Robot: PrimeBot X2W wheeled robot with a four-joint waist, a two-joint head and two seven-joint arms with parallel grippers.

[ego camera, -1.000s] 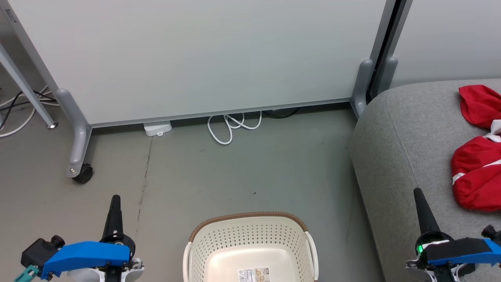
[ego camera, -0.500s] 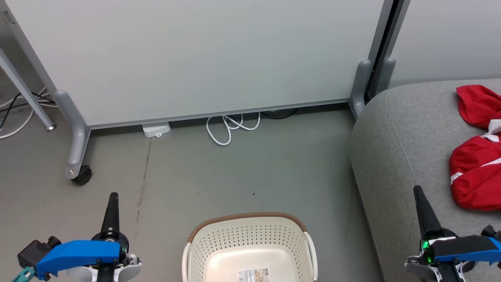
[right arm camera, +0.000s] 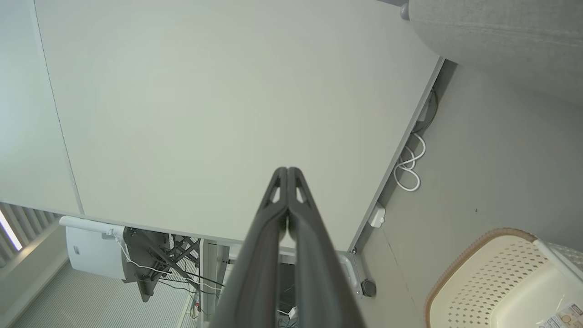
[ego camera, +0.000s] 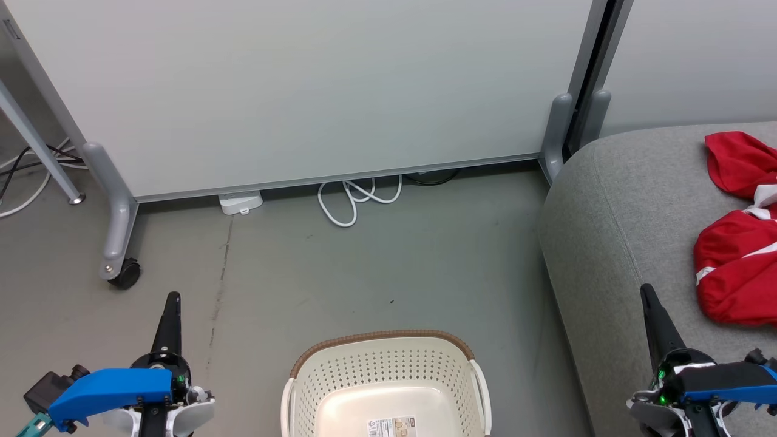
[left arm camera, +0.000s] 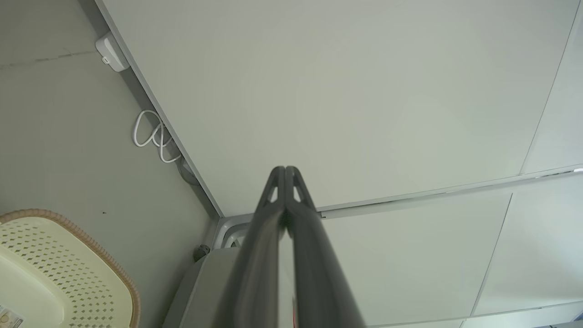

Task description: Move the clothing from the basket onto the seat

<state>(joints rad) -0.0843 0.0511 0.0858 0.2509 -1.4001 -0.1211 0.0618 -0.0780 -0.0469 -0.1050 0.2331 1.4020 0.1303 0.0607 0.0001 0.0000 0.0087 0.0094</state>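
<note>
At the lower left of the head view, your left end effector hangs low over the floor. Its fingers are pressed together with nothing between them, and the left wrist view shows the two tips meeting with no gap. At the lower right, your right end effector is likewise clenched and empty, tips touching in its own wrist view. It is held up over the left side of the seat.

Between the arms, the basket stands on the floor. What shows of its inside is bare cream plastic with a printed label on the bottom, and no red fabric. Its near part is cut off by the frame, so you cannot vouch for that corner.

To the right, the clothing lies on the seat cushion, well apart from the basket. The plain red garment is farther back and the striped garment is nearer you. White trim shows where they meet, but whether they overlap is hard to tell. Both run off the right edge.

Judgement: the transfer looks complete, or very nearly. Nothing shows as left to fetch. What is left is to check the hidden near part of the basket.

Beyond stand a pale partition on a caster, with a looped white cable at its foot.
</note>
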